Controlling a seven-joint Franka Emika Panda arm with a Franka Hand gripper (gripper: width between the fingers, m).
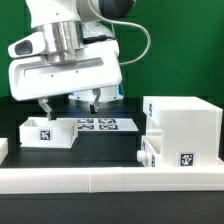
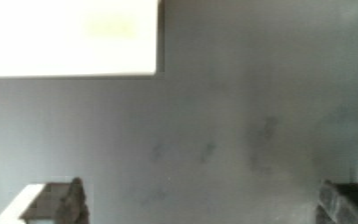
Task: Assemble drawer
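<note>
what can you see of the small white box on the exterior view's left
The small white box is an open-topped tray with low walls, plastic-looking, with a black-and-white tag on its front wall. It sits upright on the dark table, next to the marker board, under the open gripper; contact unclear.

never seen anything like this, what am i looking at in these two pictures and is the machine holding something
It is a robot arm ending in a gripper with two fingers. One picture comes from a camera standing off the arm. The other looks down from the wrist, with the fingers showing at its edge. On the black table lie a flat marker board, a small white drawer box and a larger white drawer case. The jaws stand open and hold nothing.
</note>
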